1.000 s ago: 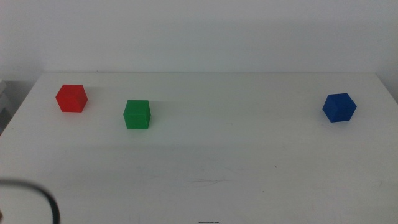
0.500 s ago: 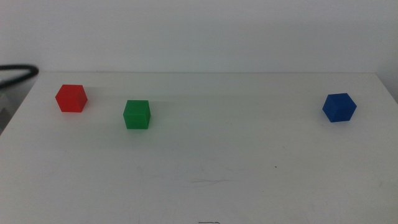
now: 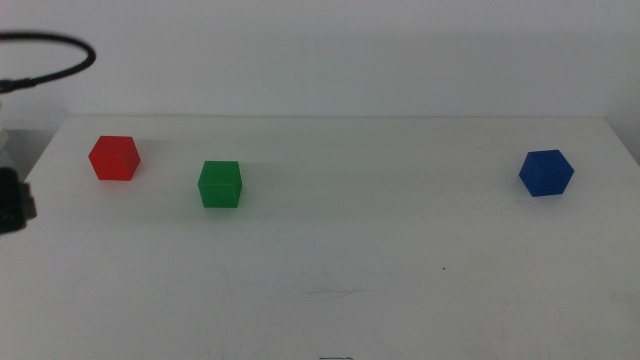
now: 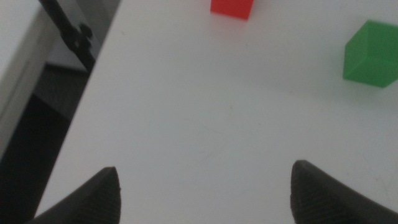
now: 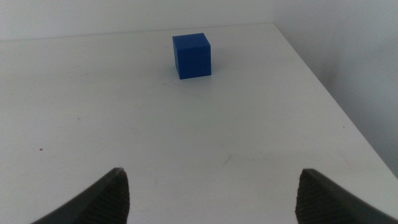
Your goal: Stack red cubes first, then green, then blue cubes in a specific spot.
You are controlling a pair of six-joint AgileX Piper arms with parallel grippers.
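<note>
Since nothing is stacked yet, the red cube [image 3: 114, 158] at ten o'clock sits nearest the wide-open, empty left gripper [image 4: 205, 186] (green cube [image 3: 220, 184] beside it), while the right gripper [image 5: 211, 193], also wide, faces the blue cube [image 5: 192, 55] at three.

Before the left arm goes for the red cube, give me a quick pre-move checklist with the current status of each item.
1. Left gripper jaws open and empty: ok.
2. Red cube free on the table, apart from the green cube: ok.
3. Left gripper lined up over the red cube: not ok; in the left wrist view the cube sits far ahead at the frame edge.
4. Stack started: not ok; all three cubes lie separate, the blue cube far to the right.
5. Right gripper open, empty, short of the blue cube: ok.
6. Stacking spot marked: cannot tell; no marker is visible.
</note>
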